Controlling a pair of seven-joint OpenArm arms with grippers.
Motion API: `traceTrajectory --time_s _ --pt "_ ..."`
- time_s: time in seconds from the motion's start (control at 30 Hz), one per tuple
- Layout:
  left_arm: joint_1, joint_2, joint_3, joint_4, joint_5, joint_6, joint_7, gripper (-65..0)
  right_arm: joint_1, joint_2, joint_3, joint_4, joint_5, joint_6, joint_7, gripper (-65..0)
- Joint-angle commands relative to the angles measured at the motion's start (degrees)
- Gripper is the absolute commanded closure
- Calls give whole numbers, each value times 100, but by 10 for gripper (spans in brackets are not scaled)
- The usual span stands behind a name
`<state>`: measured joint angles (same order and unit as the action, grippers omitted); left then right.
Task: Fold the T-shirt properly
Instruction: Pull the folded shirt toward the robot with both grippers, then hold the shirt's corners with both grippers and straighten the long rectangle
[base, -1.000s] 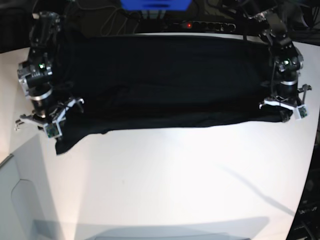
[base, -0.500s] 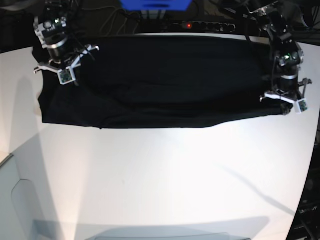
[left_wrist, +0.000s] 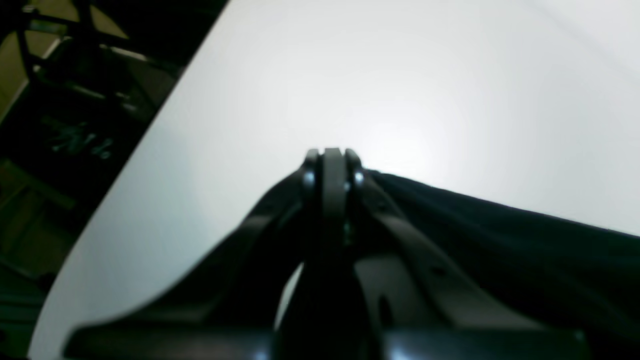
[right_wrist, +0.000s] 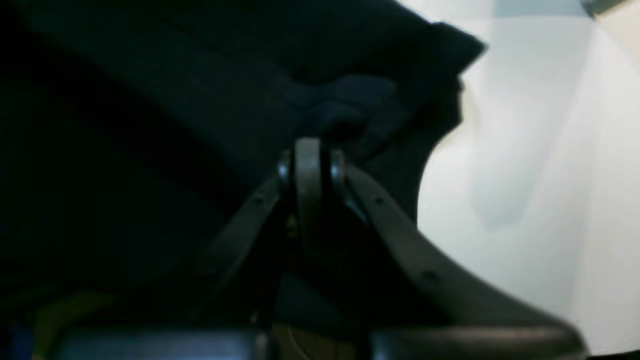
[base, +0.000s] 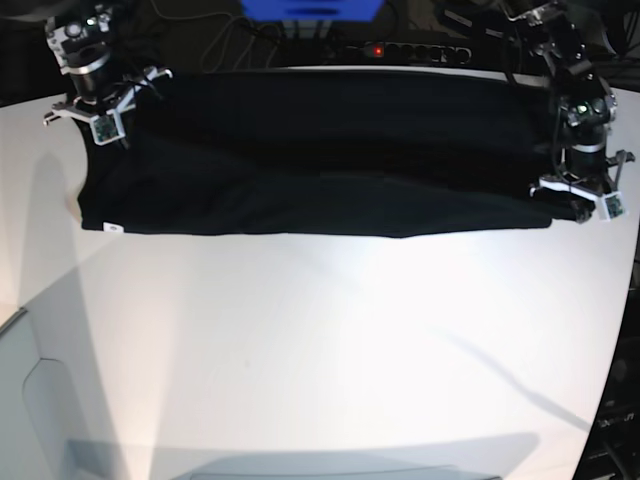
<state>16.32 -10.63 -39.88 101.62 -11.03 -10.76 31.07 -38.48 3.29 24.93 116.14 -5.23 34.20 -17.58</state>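
The T-shirt (base: 320, 150) lies across the far half of the white tabletop (base: 330, 350) as a long, flat black band running from the left side to the right side. Its near edge is fairly straight, and a small white tag (base: 113, 229) shows at the near left corner. By this shape, one lengthwise fold looks under way, with the cloth being doubled toward the far side; the band is not yet folded crosswise into a compact packet, so I judge the task roughly at its middle.

The right pincer (base: 97, 108) sits at the far left corner of the cloth. In its wrist view (right_wrist: 310, 160) the tips are drawn together with dark fabric bunched right at them, so it appears closed on the T-shirt. The left pincer (base: 583, 197) rests at the near right corner; in its wrist view (left_wrist: 331, 162) the tips are pressed together with the cloth edge (left_wrist: 500, 230) meeting them, so it too seems to grip the shirt.

What likely remains: finishing this fold, letting go, smoothing, then bringing one end over the other.
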Motion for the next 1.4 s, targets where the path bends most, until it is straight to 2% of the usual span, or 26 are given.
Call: traceTrajectory --time_s 0.0,0.13,0.27,0.5,0.73,1.13,1.37 --pt "-1 -101 -34 119 -9 17 -158 -1 -51 18 105 101 44 145 92 0" --pt "-1 -110 -43 119 -9 17 -140 -1 -69 -254 298 101 27 580 110 0" --pt "-1 -110 -43 119 -9 17 -140 -1 -341 -404 219 109 18 580 136 0" --pt "8 -110 -43 119 -9 17 -131 -1 -710 -404 -27 109 44 580 136 0" --pt "280 -260 -52 84 -1 17 -175 -1 -710 -395 228 101 44 580 136 0" --pt "579 -260 -43 13 -1 17 -184 -1 -675 -377 632 92 44 580 128 0" --pt "641 -260 -43 -382 -1 17 -193 -1 -658 -369 632 13 44 580 110 0"
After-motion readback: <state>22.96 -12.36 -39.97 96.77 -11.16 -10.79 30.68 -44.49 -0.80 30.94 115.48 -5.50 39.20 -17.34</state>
